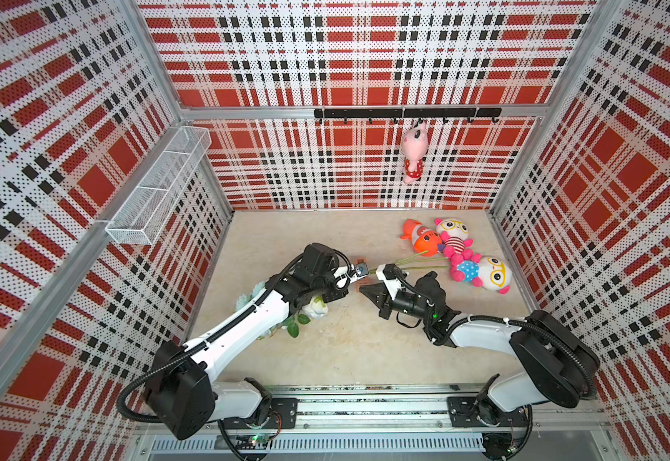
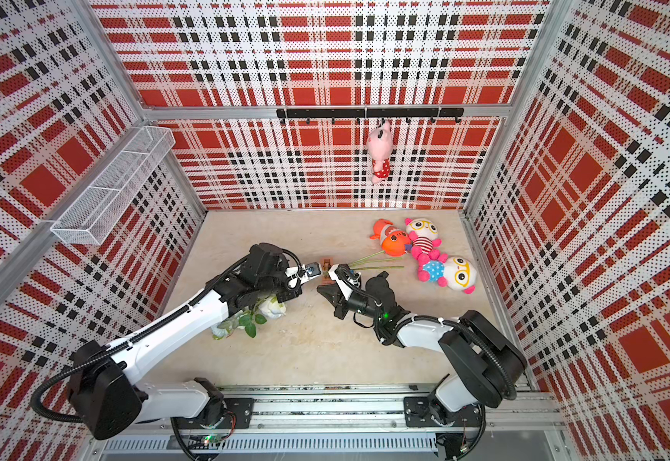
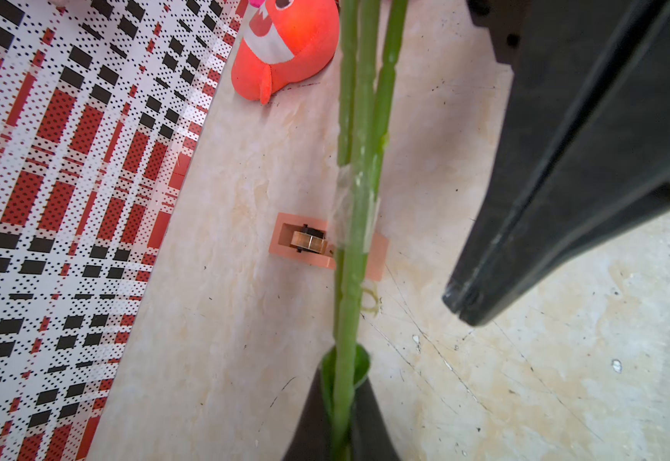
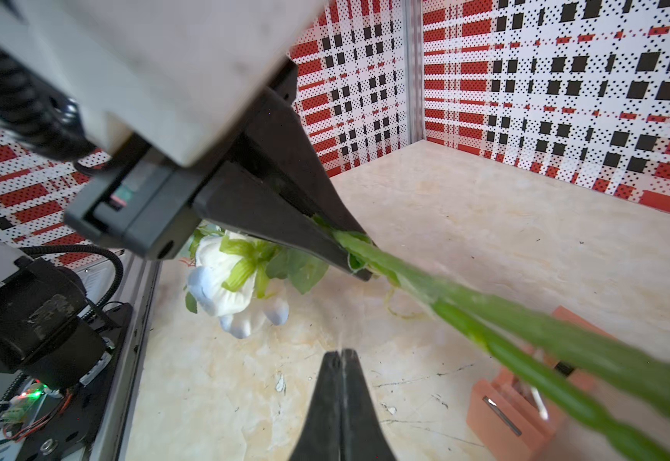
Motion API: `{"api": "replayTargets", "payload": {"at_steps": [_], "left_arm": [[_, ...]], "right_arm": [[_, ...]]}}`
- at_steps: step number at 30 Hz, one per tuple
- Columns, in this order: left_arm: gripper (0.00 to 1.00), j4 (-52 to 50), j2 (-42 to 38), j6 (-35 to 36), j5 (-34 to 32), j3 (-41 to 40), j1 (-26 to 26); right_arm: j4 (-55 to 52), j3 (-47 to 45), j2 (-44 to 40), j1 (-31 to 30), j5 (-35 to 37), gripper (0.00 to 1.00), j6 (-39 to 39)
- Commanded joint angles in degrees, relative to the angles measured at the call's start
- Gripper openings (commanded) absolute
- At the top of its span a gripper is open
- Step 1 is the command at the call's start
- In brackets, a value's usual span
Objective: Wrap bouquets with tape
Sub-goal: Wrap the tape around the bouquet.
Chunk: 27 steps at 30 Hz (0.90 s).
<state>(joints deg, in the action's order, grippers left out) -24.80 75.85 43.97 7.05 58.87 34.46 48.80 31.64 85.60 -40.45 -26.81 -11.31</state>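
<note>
Caught only a few heads of the bouquet of pale blue-white artificial roses (image 1: 317, 307) in both top views, with the rest buried under the white left arm (image 1: 245, 323). Found its long green stems (image 4: 604, 359) smeared by blur near the right wrist lens (and clipped by the frame edge). Saw just part of the peach-orange block tape dispenser (image 4: 489, 419) behind them. Could not trace where the clear tape band (image 3: 355, 207) ended.
</note>
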Motion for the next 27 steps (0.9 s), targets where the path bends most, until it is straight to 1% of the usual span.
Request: {"api": "replayTargets", "payload": {"at_steps": [1,10,13,16,17,20,23,24,25,27], "left_arm": [[0.0,2.5,0.6,-0.4,-0.5,-0.5,-0.4],[0.0,2.6,1.5,-0.5,-1.9,-0.6,-0.6],[0.0,2.5,2.3,-0.6,-1.9,-0.4,-0.2],[0.0,2.2,2.6,-0.7,-2.2,-0.5,0.8],[0.0,2.2,2.6,-0.6,-2.0,-0.5,1.1],[0.0,2.1,2.2,-0.3,-1.7,-1.1,1.2],[0.0,1.5,1.9,0.2,-1.0,-1.3,1.2],[0.0,1.0,1.9,0.7,-0.3,-1.2,1.3],[0.0,0.3,2.1,1.0,0.1,-1.0,1.4],[0.0,-0.1,2.2,1.1,0.3,-0.8,1.4]], "right_arm": [[2.2,-0.4,-1.4,-0.2,-3.4,0.0,-1.3],[0.9,-0.5,-2.9,-0.2,-5.7,0.0,-2.6],[-0.2,0.7,-3.2,-0.2,-3.8,0.0,-6.1],[-0.7,2.0,-3.2,0.0,0.0,0.0,-12.6],[-2.3,3.0,-3.0,0.2,1.9,0.04,-14.5],[-9.3,6.1,-2.5,0.5,6.7,0.09,-17.6],[-12.9,8.1,-2.1,0.5,8.9,0.11,-18.5],[-13.5,8.6,-2.0,0.5,9.2,0.15,-18.6],[-14.7,9.1,-2.1,0.6,10.0,0.22,-18.8],[-18.8,11.1,-2.1,0.7,11.6,0.24,-18.7]]}}
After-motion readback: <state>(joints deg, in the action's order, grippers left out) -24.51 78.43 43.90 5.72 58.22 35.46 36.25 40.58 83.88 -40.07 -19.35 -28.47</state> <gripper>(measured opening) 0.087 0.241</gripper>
